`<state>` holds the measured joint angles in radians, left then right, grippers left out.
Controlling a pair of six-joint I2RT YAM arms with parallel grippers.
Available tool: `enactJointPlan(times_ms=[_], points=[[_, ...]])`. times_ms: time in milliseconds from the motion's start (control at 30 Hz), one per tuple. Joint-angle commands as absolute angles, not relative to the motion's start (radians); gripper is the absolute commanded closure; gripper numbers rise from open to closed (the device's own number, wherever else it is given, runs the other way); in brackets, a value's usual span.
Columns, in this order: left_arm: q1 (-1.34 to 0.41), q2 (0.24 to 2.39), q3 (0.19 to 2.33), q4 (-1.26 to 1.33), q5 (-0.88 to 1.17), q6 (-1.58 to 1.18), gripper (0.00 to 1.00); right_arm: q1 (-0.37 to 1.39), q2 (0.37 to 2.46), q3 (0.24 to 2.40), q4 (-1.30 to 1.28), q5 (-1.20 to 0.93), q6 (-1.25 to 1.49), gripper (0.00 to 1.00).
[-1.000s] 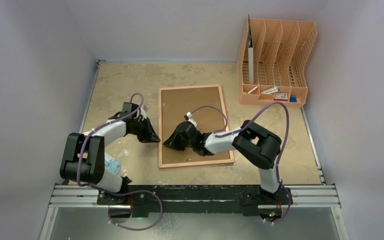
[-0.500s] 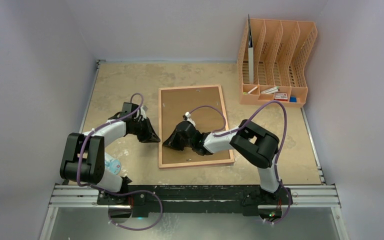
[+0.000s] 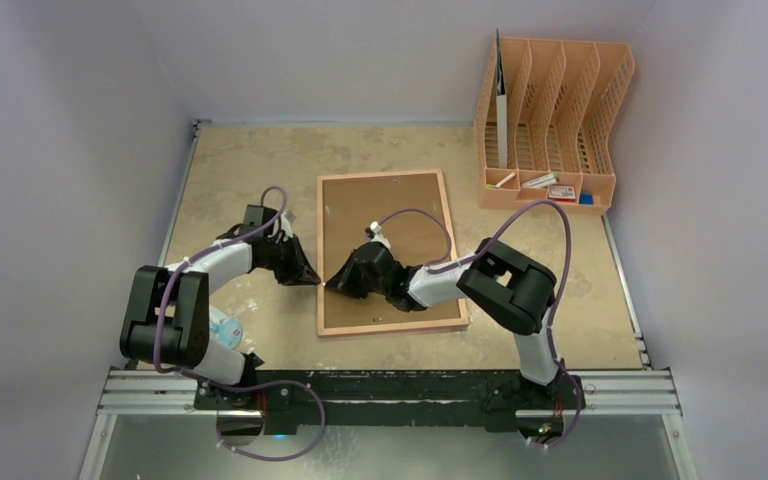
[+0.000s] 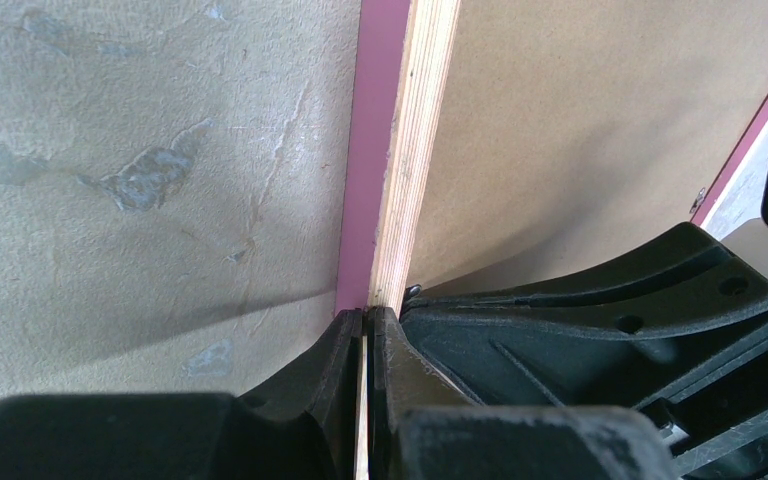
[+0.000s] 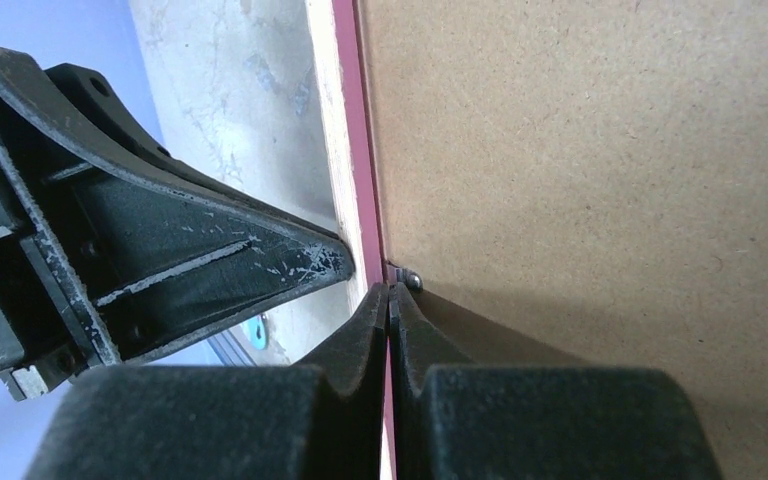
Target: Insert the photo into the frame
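a: frame position?
b: the frame (image 3: 400, 327) lies flat, back side up, in the middle of the counter (image 3: 240, 160). its long sides run from the near edge toward the far edge. the brown backing sheet (image 3: 400, 205) sits inside its rim. the photo is hidden in all views.
a: left gripper?
b: the left gripper (image 4: 364, 316) is low on the counter just outside the frame's left side, toward its near-left corner. its fingers are drawn almost together, with only a hairline slit between them. the tips touch the pink outer edge. nothing is seen held.
a: right gripper?
b: the right gripper (image 5: 389, 291) reaches across the backing sheet from the right, tips at the inner side of that same left rim. its fingers are pressed together with no gap. a small metal tab (image 5: 412, 281) sits just beside the tips, against the rim. cannot tell whether it is pinched.
a: the two relative to each other?
b: tip facing tip, with the wood rim between them.
a: other items?
b: an orange file rack (image 3: 550, 110) stands in the far right corner, well apart from the frame.
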<state>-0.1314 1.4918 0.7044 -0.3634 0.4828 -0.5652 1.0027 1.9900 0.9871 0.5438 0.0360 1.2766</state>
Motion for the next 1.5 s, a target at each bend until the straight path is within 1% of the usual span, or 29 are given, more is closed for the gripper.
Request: enactJointPlan(times_ms=[0, 100, 200, 333, 467, 533, 600, 667, 733, 833, 867, 1000, 1100, 1167, 1300, 1367, 1467], points=[[-0.141, 1.491, 0.668, -0.4, 0.488, -0.578, 1.0, 1.003, 1.998, 0.946, 0.739, 0.087, 1.24, 0.97], [-0.141, 1.491, 0.675, -0.405, 0.485, -0.575, 1.0, 1.003, 1.962, 0.918, 0.786, 0.093, 1.231, 0.97], [-0.141, 1.49, 0.685, -0.415, 0.48, -0.571, 1.0, 1.003, 1.9, 0.861, 0.864, 0.108, 1.223, 0.94], [-0.141, 1.482, 0.696, -0.42, 0.469, -0.572, 1.0, 1.003, 1.807, 0.801, 0.891, 0.157, 1.229, 0.84], [-0.141, 1.48, 0.709, -0.43, 0.462, -0.567, 0.99, 1.003, 1.741, 0.791, 0.78, 0.183, 1.257, 0.75], [-0.141, 1.473, 0.718, -0.431, 0.463, -0.566, 0.93, 1.002, 1.699, 0.795, 0.713, 0.212, 1.259, 0.71], [-0.141, 1.458, 0.735, -0.431, 0.465, -0.573, 0.84, 0.994, 1.65, 0.814, 0.631, 0.236, 1.237, 0.68], [-0.141, 1.438, 0.761, -0.426, 0.454, -0.581, 0.73, 0.98, 1.599, 0.845, 0.533, 0.261, 1.195, 0.64], [-0.141, 1.417, 0.787, -0.42, 0.418, -0.596, 0.62, 0.957, 1.556, 0.876, 0.445, 0.277, 1.137, 0.58], [-0.141, 1.392, 0.811, -0.352, 0.319, -0.663, 0.49, 0.894, 1.527, 0.917, 0.37, 0.239, 1.071, 0.54], [-0.141, 1.391, 0.808, -0.301, 0.305, -0.697, 0.46, 0.866, 1.531, 0.93, 0.357, 0.205, 1.052, 0.53], [-0.141, 1.456, 0.816, -0.08, 0.297, -0.768, 0.45, 0.795, 1.633, 1.037, 0.323, 0.12, 0.966, 0.52], [-0.141, 1.551, 0.871, -0.055, 0.248, -0.768, 0.45, 0.778, 1.763, 1.181, 0.272, 0.096, 0.898, 0.52], [-0.141, 1.6, 0.884, 0.016, 0.243, -0.779, 0.46, 0.764, 1.849, 1.278, 0.238, 0.082, 0.877, 0.53], [-0.141, 1.683, 0.9, 0.094, 0.253, -0.761, 0.5, 0.743, 1.975, 1.412, 0.254, 0.052, 0.838, 0.54], [-0.141, 1.716, 0.907, 0.107, 0.261, -0.749, 0.54, 0.734, 2.035, 1.473, 0.251, 0.044, 0.813, 0.54], [-0.141, 1.747, 0.909, 0.141, 0.292, -0.726, 0.68, 0.719, 2.126, 1.556, 0.244, 0.008, 0.767, 0.56]])
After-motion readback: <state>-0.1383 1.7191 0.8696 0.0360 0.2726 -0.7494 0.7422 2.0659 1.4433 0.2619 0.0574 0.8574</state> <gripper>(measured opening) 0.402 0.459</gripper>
